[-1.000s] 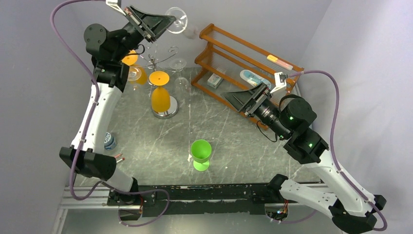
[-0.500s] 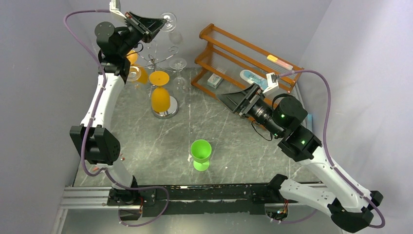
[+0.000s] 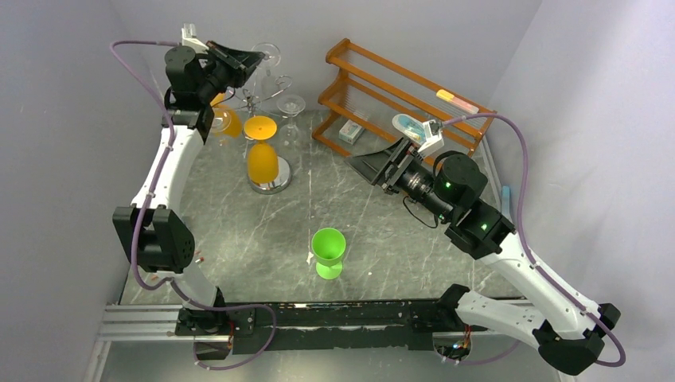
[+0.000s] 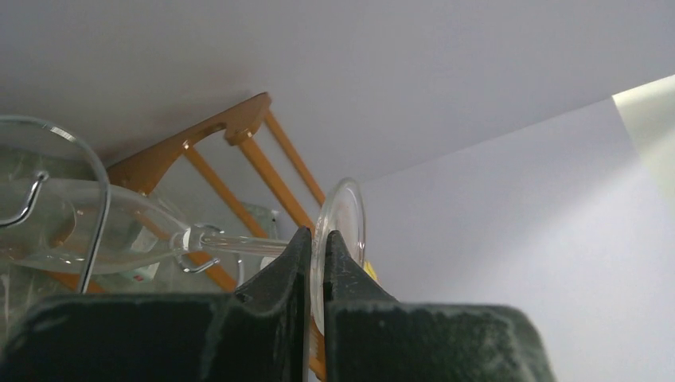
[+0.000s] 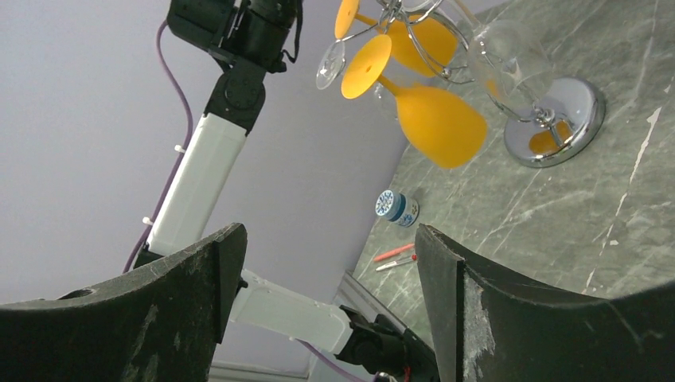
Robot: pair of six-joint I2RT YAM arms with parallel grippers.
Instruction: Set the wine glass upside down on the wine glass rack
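Now L gripper (image 4: 316, 239) tight on wine glass (image 4: 239, 245) (R gripper (image 5: 326, 232) wide).

Clear wine glass (image 4: 191, 237), tilted, aloft by curled arms of silver wine glass rack (image 5: 569, 111)

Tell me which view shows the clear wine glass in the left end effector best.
Left wrist: the wine glass appears close up, gripped near its foot by the left end effector. Top external shows it small and faint by the wine glass rack; right wrist, barely discernible.
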